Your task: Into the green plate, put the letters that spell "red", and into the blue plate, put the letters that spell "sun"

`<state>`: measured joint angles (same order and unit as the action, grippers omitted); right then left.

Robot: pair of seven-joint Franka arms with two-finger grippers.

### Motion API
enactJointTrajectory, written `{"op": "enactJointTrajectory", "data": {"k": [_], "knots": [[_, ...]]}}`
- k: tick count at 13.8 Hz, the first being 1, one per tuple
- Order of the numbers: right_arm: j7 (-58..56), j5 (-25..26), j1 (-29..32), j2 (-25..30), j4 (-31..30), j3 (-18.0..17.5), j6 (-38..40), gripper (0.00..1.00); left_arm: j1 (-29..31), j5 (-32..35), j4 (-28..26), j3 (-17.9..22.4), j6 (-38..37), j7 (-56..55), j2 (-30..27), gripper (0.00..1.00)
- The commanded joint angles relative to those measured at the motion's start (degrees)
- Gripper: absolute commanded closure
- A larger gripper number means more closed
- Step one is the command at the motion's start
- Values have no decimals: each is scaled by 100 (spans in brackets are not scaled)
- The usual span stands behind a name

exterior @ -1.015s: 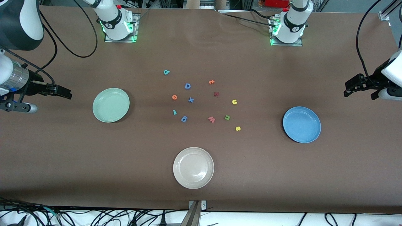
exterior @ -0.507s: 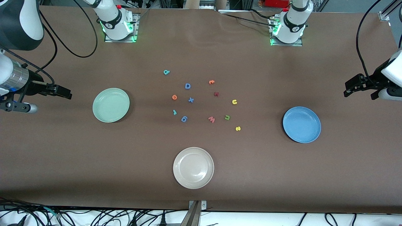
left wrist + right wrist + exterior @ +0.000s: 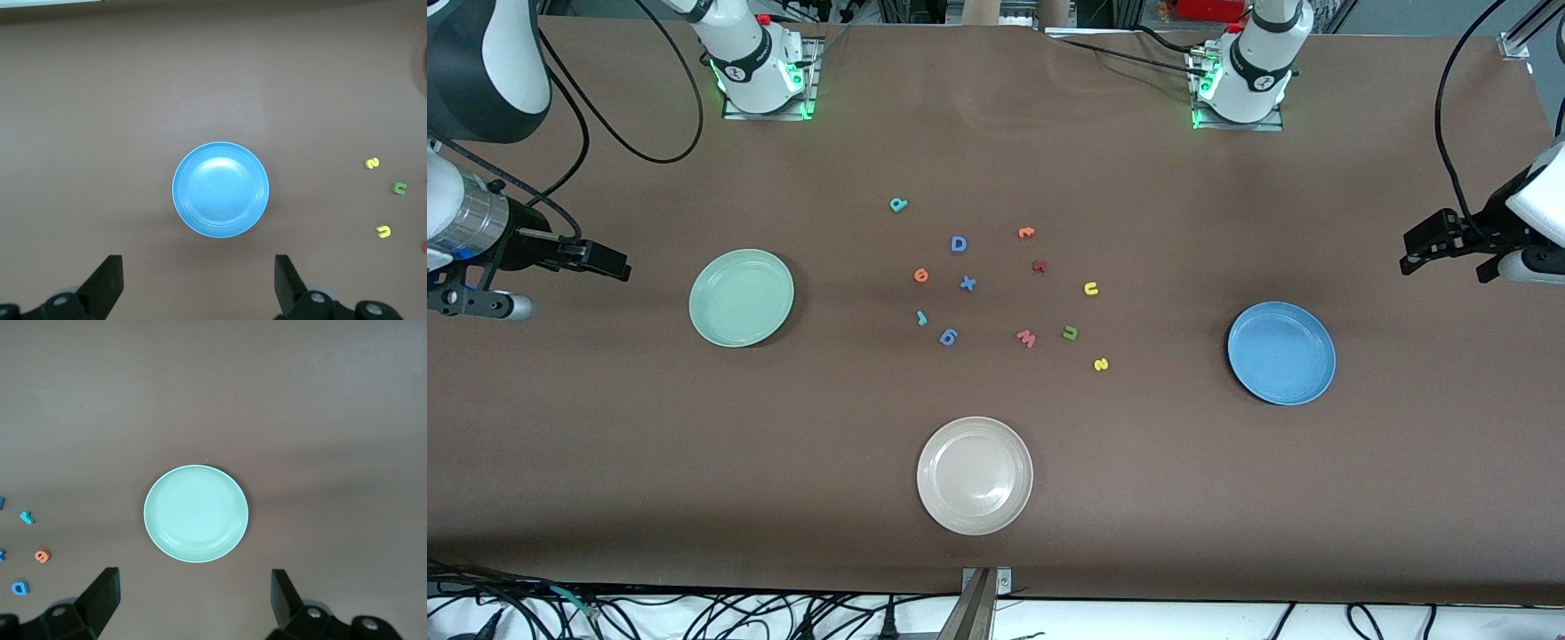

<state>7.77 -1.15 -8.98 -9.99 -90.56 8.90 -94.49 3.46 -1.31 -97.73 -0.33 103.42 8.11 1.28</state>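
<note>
The green plate [image 3: 741, 298] lies toward the right arm's end of the table and the blue plate [image 3: 1281, 353] toward the left arm's end, both with nothing in them. Between them lie the loose letters: teal "d" [image 3: 898, 204], orange "e" [image 3: 921, 276], teal "r" [image 3: 921, 318], yellow "u" [image 3: 1090, 288], green "n" [image 3: 1070, 332], yellow "s" [image 3: 1101, 364]. My right gripper [image 3: 195, 577] hangs open high above the table beside the green plate [image 3: 196, 513]. My left gripper [image 3: 198, 263] hangs open high beside the blue plate [image 3: 221, 189]. Neither holds anything.
A whitish-beige plate [image 3: 975, 476] sits nearest the front camera. Among the letters are a blue "D" [image 3: 958, 244], a blue "x" [image 3: 967, 284], a blue "g" [image 3: 949, 336], a pink "w" [image 3: 1026, 338], a dark red letter [image 3: 1039, 266] and another orange letter [image 3: 1026, 233].
</note>
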Motion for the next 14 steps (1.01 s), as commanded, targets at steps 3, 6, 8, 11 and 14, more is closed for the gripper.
{"op": "enactJointTrajectory", "data": {"k": [3, 6, 8, 11, 14], "knots": [[-48, -8, 28, 6, 91, -2, 71, 0, -12, -159, 70, 15, -32, 147, 30, 0], [-48, -16, 28, 6, 91, 7, 62, 0, -12, -159, 70, 15, -41, 147, 30, 0], [-48, -16, 28, 6, 91, 42, 62, 0, -12, -159, 70, 15, -41, 147, 30, 0], [-48, -8, 28, 6, 91, 42, 62, 0, -12, -159, 70, 15, -32, 147, 30, 0], [-65, -8, 28, 6, 91, 104, 62, 0, -12, -159, 70, 15, -41, 147, 30, 0]]}}
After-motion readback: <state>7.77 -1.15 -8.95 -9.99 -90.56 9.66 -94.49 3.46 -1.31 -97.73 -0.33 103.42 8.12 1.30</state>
